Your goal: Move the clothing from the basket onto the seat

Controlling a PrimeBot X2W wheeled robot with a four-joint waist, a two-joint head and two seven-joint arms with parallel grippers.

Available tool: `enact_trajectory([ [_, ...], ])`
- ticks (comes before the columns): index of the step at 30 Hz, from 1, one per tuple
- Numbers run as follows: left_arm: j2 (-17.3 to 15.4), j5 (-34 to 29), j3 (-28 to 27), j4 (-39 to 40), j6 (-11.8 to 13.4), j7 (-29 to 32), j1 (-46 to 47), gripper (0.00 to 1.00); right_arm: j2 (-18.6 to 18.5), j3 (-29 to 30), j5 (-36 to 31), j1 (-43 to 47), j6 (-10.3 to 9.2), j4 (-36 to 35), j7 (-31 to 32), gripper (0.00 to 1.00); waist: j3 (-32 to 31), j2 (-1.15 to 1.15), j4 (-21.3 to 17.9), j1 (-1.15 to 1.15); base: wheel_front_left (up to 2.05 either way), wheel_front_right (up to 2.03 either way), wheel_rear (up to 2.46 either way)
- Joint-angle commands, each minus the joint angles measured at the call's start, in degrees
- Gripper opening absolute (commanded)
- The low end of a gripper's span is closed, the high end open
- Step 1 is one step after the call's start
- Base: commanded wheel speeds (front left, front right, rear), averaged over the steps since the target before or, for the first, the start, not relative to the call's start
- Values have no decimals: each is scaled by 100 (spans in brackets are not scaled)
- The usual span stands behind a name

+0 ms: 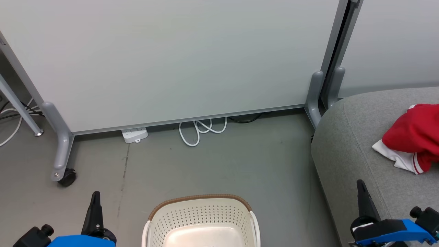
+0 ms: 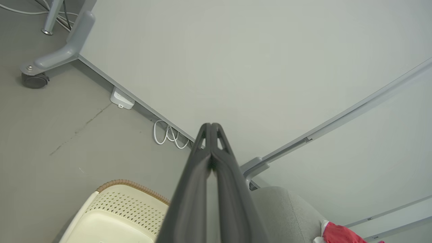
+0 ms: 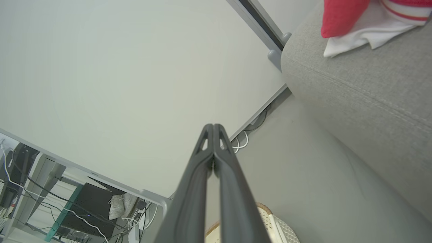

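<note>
The red clothing [image 1: 413, 137] with white trim lies bunched on the grey seat [image 1: 356, 144] at the right; it also shows as red clothing [image 3: 351, 20] on the seat [image 3: 357, 87] and as a red corner of clothing [image 2: 339, 234] beside the seat [image 2: 287, 209]. The cream basket [image 1: 202, 219] with a tan rim stands on the floor at bottom centre, with nothing on the part of its bottom that shows. My left gripper [image 1: 95, 195] is shut and holds nothing, left of the basket. My right gripper [image 1: 360, 185] is shut and holds nothing, over the seat's front edge.
A pale partition panel [image 1: 171, 58] on grey feet with a caster [image 1: 67, 177] stands behind the basket. A white power strip [image 1: 134, 134] and looped white cable [image 1: 200, 130] lie at its base. Grey floor lies between basket and seat.
</note>
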State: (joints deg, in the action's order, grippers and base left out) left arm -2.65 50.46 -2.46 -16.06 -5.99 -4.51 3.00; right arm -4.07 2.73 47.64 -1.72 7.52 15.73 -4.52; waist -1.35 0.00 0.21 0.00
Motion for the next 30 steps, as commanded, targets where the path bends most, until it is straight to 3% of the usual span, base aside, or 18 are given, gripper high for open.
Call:
enact_trajectory([
  [1,-32,207,-56,90,-31,59,169,0,10,38,225,-155,-2,-93,53,0,3,0,0,0,0,0,0],
  [30,-35,1936,-223,130,-91,523,283,0,61,197,2069,-328,-3,-120,518,0,50,0,-8,0,0,0,0],
])
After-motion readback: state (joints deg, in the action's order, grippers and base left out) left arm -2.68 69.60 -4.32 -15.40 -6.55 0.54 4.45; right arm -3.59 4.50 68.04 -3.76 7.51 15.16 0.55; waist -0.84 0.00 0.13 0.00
